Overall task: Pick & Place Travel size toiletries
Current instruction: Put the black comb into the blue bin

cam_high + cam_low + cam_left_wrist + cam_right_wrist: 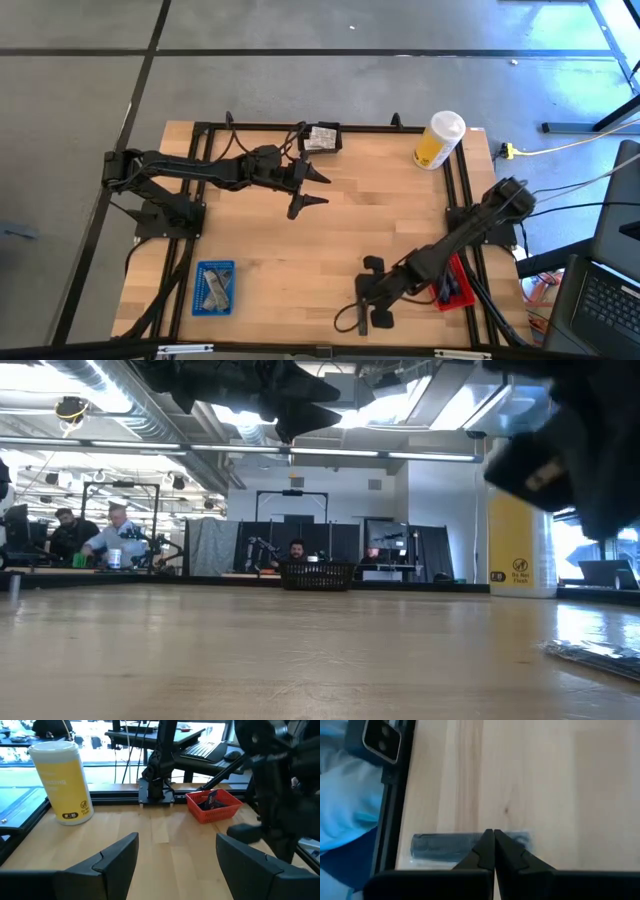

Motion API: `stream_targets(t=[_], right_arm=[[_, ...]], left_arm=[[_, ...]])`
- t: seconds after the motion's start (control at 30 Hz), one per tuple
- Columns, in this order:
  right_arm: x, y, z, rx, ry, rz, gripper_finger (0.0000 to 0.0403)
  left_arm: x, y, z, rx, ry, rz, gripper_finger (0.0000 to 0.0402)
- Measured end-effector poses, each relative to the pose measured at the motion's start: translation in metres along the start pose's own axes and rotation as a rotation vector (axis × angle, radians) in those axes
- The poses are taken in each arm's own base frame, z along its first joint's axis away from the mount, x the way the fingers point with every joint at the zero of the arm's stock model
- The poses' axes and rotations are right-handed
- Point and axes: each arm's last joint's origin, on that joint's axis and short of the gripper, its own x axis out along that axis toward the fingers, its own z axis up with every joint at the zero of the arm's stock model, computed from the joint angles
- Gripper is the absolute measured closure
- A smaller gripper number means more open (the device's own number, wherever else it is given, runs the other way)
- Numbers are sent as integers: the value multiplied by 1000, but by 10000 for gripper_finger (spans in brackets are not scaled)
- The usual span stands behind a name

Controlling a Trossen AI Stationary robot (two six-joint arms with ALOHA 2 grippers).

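Our right end effector (494,840), fingers closed and empty, hovers at the worktop's (340,230) near edge, just above a slim grey packaged stick (445,845).

You have one desk (330,250). One yellow container (438,140) stands far right. Three trays: one blue tray (214,288) near left, one red tray (452,285) near right, one black tray at the far edge. One clear-wrapped dark comb (447,845) lies near. Two arms. Contents of the trays cannot be counted.

A: Which colours do I see on the table?
B: I see a pale, grained wooden tabletop (340,230), a yellow, white-capped cylindrical container (438,140), a blue rectangular tray (214,288), a red rectangular tray (214,805), a black tray.
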Motion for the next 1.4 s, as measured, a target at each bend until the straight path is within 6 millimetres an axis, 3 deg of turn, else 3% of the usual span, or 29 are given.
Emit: stream_targets(t=[0.2,0.73,1.1,1.4], right_arm=[[23,-4,-8,50,72,3,402],[48,-24,-8,113,100,-78,403],[46,-75,10,140,100,-301,403],[39,-129,23,354,90,-482,403]], left_arm=[[0,0,0,0,0,0,142],[0,0,0,1,-1,0,143],[0,0,0,0,1,0,143],[0,0,-9,-52,88,1,142]])
